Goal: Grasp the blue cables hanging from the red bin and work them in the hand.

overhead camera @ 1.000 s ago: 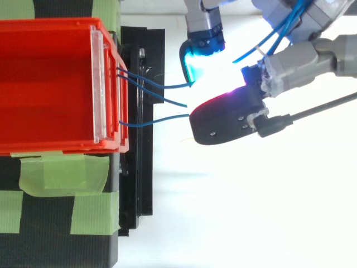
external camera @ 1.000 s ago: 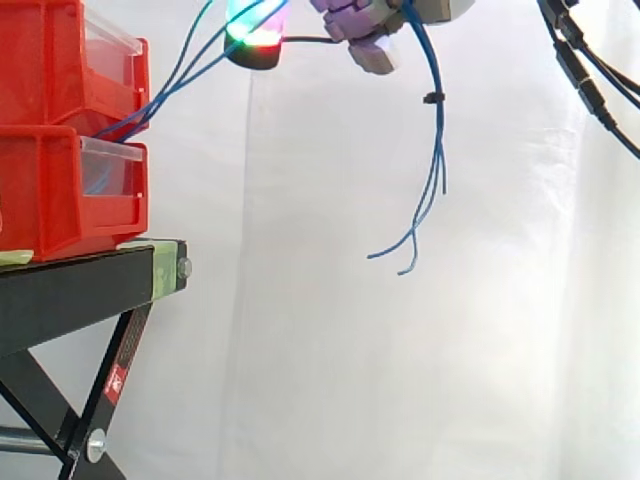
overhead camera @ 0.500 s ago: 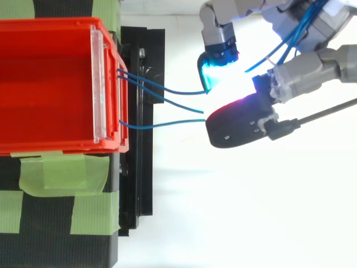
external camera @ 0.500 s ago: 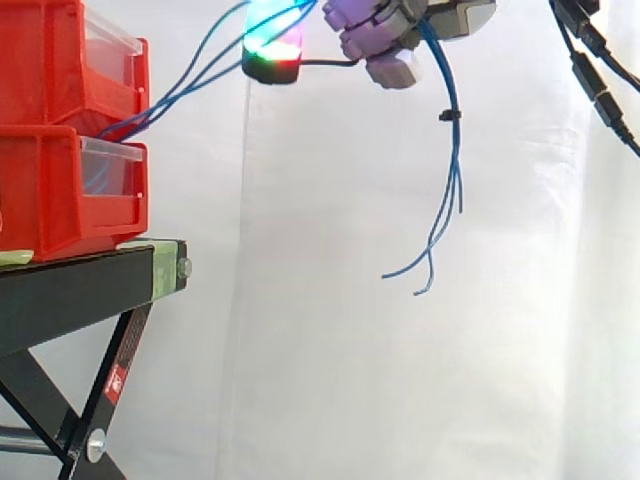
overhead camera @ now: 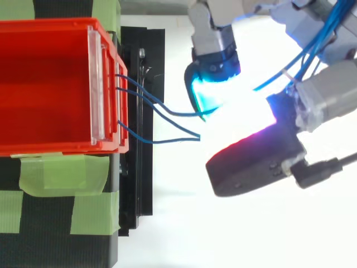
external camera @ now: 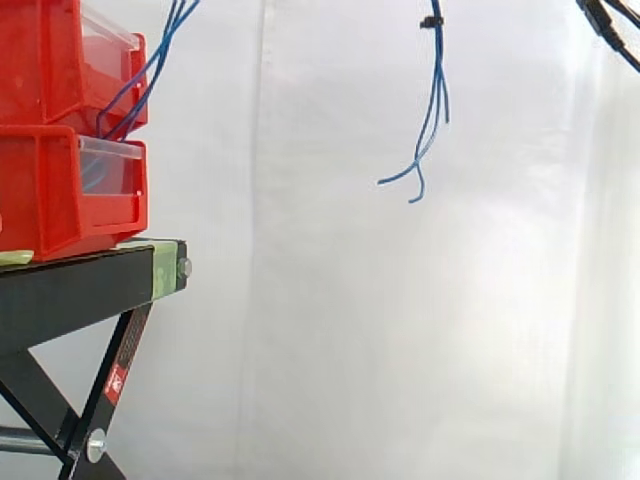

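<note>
Three blue cables (overhead camera: 150, 103) leave the front of the lower red bin and run right into my hand (overhead camera: 315, 106). They pass between a cyan-glowing pad (overhead camera: 209, 92) and a dark pad with a red-magenta glow (overhead camera: 251, 167), which are closed on them. More blue cable runs on through the hand (overhead camera: 312, 44). In the side view the cables (external camera: 150, 70) climb steeply from the bin out of the top edge. Their loose ends (external camera: 425, 150) dangle at upper middle, bound by a black tie (external camera: 431, 21).
Two red bins (external camera: 50, 190) are stacked on a black stand (external camera: 80, 285) at the left. Green tape (overhead camera: 61, 173) holds the bin to the stand. A white curtain hangs behind, with open space right of the stand.
The hand has risen with the cables, leaving the top of the side view. The cables now run steeper from the bin and their loose ends hang higher. From above the hand looks larger.
</note>
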Motion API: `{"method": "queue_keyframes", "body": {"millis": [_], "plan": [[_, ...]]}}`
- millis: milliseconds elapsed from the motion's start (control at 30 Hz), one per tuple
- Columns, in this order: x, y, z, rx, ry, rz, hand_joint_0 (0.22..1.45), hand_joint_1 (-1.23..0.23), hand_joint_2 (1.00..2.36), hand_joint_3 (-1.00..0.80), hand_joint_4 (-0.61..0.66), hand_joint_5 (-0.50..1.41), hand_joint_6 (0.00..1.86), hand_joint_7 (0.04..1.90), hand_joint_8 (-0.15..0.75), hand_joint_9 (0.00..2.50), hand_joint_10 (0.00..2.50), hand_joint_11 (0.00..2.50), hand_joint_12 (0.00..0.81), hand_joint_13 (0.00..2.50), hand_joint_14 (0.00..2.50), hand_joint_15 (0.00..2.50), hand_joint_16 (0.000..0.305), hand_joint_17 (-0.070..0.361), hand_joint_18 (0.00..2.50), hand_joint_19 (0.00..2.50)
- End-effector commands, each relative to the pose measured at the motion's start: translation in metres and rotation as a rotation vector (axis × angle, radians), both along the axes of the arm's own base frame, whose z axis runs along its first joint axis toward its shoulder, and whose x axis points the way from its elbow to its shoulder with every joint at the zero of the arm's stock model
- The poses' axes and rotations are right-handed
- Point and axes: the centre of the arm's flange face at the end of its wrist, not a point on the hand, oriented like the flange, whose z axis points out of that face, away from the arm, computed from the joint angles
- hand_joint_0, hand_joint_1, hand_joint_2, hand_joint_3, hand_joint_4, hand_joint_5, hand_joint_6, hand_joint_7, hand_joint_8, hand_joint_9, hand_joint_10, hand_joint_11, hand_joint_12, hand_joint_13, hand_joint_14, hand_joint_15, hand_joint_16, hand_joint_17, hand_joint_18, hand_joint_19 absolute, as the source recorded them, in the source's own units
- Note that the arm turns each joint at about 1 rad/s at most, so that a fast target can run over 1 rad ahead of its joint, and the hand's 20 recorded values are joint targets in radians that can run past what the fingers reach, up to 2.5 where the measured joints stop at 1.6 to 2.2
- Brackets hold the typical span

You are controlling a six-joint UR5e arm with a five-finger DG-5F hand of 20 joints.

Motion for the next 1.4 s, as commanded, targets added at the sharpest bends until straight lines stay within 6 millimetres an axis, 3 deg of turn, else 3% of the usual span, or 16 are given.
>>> {"method": "queue_keyframes", "body": {"millis": [0, 367, 600, 1200, 1367], "plan": [[0.002, 0.004, 0.006, -0.173, 0.007, 0.043, 0.89, -0.73, 1.02, -0.44, 0.24, 0.73, 0.00, 1.61, 0.510, 1.91, 2.50, 2.50, 0.704, 2.07, 2.50, 2.08, 0.209, 0.157, 2.42, 0.76], [0.004, 0.004, 0.012, -0.328, -0.015, 0.058, 0.89, -0.73, 1.02, -0.45, 0.25, 0.73, 0.00, 1.61, 0.510, 1.91, 2.50, 2.50, 0.704, 2.07, 2.50, 2.08, 0.209, 0.157, 2.42, 0.76], [0.010, 0.007, 0.039, -0.426, -0.082, 0.081, 0.88, -0.73, 1.02, -0.44, 0.24, 0.73, 0.00, 1.61, 0.510, 1.91, 2.50, 2.50, 0.704, 2.07, 2.50, 2.08, 0.209, 0.157, 2.42, 0.76], [0.011, 0.009, 0.041, -0.500, -0.092, 0.096, 0.89, -0.72, 1.02, -0.46, 0.24, 0.73, 0.00, 1.61, 0.510, 1.91, 2.50, 2.50, 0.704, 2.07, 2.50, 2.08, 0.209, 0.157, 2.42, 0.76], [0.014, 0.017, 0.059, -0.599, -0.155, 0.133, 0.89, -0.72, 1.02, -0.46, 0.25, 0.73, 0.00, 1.61, 0.510, 1.91, 2.50, 2.50, 0.704, 2.07, 2.50, 2.08, 0.209, 0.157, 2.42, 0.76]]}}
